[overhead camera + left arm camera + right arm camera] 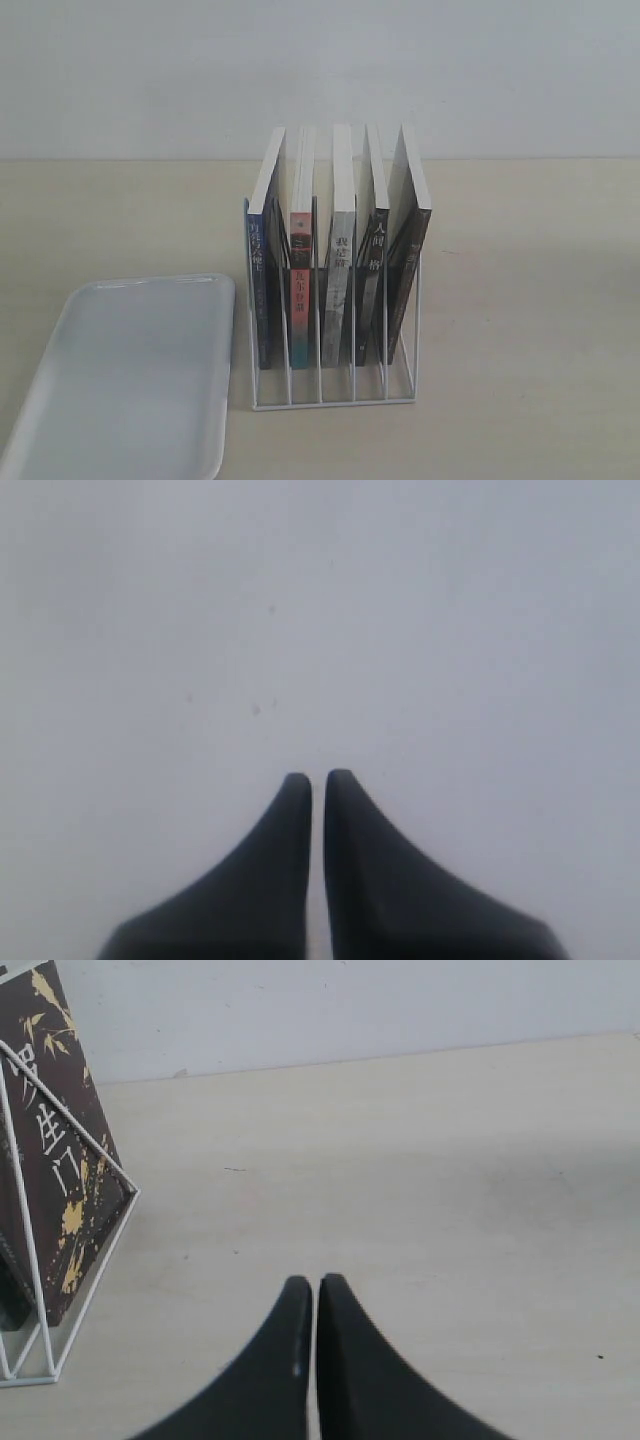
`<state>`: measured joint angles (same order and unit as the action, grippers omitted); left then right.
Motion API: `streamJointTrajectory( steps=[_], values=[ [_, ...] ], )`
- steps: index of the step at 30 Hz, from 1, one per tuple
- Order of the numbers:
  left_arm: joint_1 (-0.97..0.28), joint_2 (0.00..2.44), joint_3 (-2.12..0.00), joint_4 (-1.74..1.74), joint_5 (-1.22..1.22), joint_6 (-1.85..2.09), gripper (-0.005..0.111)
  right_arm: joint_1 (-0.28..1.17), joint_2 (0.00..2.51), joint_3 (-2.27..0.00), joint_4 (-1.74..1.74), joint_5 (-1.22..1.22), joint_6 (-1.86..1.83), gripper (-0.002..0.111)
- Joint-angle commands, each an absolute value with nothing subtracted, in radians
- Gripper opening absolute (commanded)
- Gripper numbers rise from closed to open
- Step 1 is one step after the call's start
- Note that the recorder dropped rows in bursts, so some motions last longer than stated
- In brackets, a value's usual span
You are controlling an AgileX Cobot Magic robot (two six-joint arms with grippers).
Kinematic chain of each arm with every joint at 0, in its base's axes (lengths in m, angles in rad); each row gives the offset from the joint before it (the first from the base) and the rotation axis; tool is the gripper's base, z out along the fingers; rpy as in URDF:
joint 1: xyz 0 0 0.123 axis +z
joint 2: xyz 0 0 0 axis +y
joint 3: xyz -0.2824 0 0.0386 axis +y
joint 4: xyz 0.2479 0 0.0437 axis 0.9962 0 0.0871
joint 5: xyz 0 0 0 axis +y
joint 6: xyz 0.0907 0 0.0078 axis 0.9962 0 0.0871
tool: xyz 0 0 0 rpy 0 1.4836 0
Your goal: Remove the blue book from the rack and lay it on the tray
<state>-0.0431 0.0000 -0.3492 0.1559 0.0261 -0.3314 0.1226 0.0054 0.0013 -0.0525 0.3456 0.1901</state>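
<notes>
The left jaws are all but shut, their dark fingertips (296, 786) a sliver apart and holding nothing. Only a plain pale surface lies ahead of them, and I cannot tell what it is. The tray (60, 400) lies flat on the table (520, 300), just beside the rack (335, 402). The blue book (262, 270) stands upright in the rack's end slot, the one next to the tray and farthest from the right jaws. Four more books fill the other slots, first a red-and-teal-spined book (299, 290). The right jaws are pressed together on nothing, fingertips (297, 1295) low over bare table, with the rack's near end and a brown gold-flecked book (55, 1150) ahead and off to one side.
</notes>
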Motion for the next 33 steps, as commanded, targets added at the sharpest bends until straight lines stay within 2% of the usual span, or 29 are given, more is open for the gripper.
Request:
streamJointTrajectory(
  steps=[1,7,14,21,24,25,29,33],
  values=[
    [-0.04,0.0,-0.364,0.145,-0.25,-0.343,0.004,0.122,0.0,0.0,-0.057,0.333,0.184,0.001],
    [-0.04,0.0,-0.376,0.152,-0.564,-0.435,0.004,0.122,0.0,0.0,-0.057,0.333,0.184,0.001],
    [-0.04,0.227,-0.536,0.421,-0.423,-0.806,0.004,0.122,0.0,0.0,-0.057,0.333,0.184,0.001],
    [-0.04,0.522,-0.667,1.311,-0.421,-1.549,0.004,0.122,0.0,0.0,-0.057,0.333,0.184,0.001],
    [-0.04,0.652,-0.736,1.717,-0.523,-2.013,0.004,0.122,0.0,0.0,-0.057,0.333,0.184,0.001],
    [-0.04,0.697,-0.761,1.744,-0.572,-2.104,0.004,0.122,0.0,0.0,-0.057,0.333,0.184,0.001],
    [-0.04,0.838,-0.808,1.744,-0.762,-2.101,0.004,0.122,0.0,0.0,-0.057,0.333,0.184,0.001],
    [-0.04,0.914,-0.835,1.744,-0.774,-2.017,0.004,0.122,0.0,0.0,-0.057,0.333,0.184,0.001]
  ],
)
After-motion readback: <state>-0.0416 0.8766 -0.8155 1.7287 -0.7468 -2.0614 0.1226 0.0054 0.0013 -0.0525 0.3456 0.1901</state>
